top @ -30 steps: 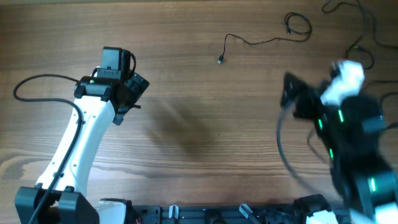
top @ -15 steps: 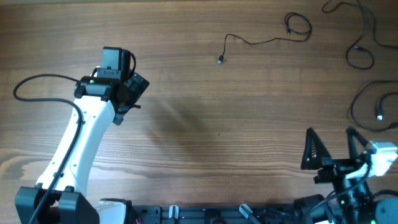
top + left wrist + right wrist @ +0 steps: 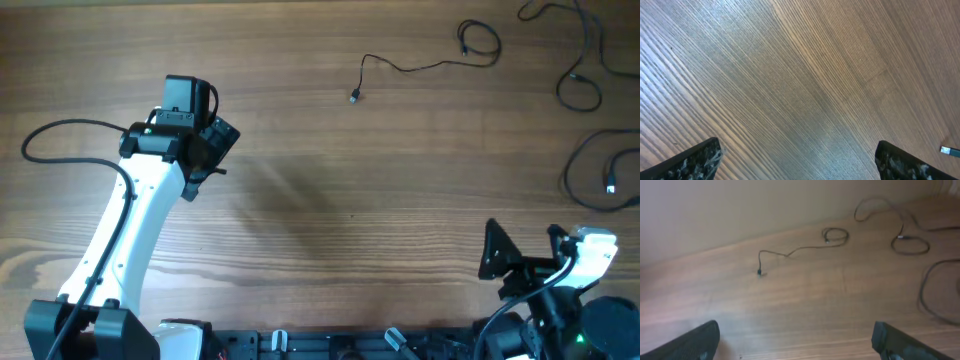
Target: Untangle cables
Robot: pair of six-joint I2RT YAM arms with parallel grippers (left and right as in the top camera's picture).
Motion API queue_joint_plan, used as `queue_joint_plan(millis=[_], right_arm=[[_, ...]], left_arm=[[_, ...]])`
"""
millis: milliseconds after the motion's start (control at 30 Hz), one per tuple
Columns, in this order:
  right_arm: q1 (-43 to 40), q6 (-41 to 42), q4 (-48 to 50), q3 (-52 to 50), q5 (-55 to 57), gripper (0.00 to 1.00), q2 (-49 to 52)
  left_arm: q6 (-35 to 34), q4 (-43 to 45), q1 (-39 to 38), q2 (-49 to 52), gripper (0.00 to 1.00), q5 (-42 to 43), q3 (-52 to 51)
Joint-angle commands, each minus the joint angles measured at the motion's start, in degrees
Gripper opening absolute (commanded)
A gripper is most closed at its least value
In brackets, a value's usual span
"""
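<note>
Three thin black cables lie apart on the wooden table. One cable [image 3: 420, 66] [image 3: 790, 252] runs from a small plug to a small loop at the far middle. A second cable [image 3: 580, 70] [image 3: 901, 236] lies at the far right corner. The third cable [image 3: 585, 170] [image 3: 932, 292] curves along the right edge. My left gripper [image 3: 218, 150] [image 3: 797, 146] hangs open over bare wood on the left, with a small plug end [image 3: 950, 151] at the right edge of its view. By the front right edge, my right gripper [image 3: 527, 247] [image 3: 796, 327] is open and holds nothing, well short of the cables.
A thick black wire [image 3: 60, 135] loops out from the left arm over the table's left side. The arm bases and a black rail [image 3: 330, 345] line the front edge.
The right arm has drawn back from the right middle of the table to the front right edge, open throughout. The left arm and the cables have not moved.
</note>
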Motion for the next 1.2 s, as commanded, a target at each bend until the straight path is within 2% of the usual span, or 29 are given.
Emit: queue_joint_plan(millis=[0,167,300,500,667,933,1100,1167], right_arm=[[-2.4,0.3,5.0,-4.0,3.5,1.0,-1.0],[-9.0,0.4,20.0,-13.9,2.8,1.0,-2.6],[-14.0,0.3,31.1,-22.9,-0.9,1.0,-8.2],[-16.5,0.3,40.5,-31.2,-0.9,1.0,-11.0],[-16.6,0.3,52.2,-39.6,-0.9,1.0,-11.0],[-16.9,-4.9,55.1,-45.5,-1.1,1.0,-11.0],[-17.2,-18.3,54.4,-45.5,-7.5,1.0,-11.0],[-17.9,-19.0,54.3,-45.5,-8.2,1.0,-11.0]], left_arm=[[0.1,0.0,0.2,-0.4,1.0,-0.4,0.5],[0.1,0.0,0.2,-0.4,1.0,-0.4,0.5],[0.1,0.0,0.2,-0.4,1.0,-0.4,0.5],[0.1,0.0,0.2,-0.4,1.0,-0.4,0.5],[0.1,0.0,0.2,-0.4,1.0,-0.4,0.5],[0.1,0.0,0.2,-0.4,1.0,-0.4,0.5],[0.1,0.0,0.2,-0.4,1.0,-0.4,0.5],[0.1,0.0,0.2,-0.4,1.0,-0.4,0.5]])
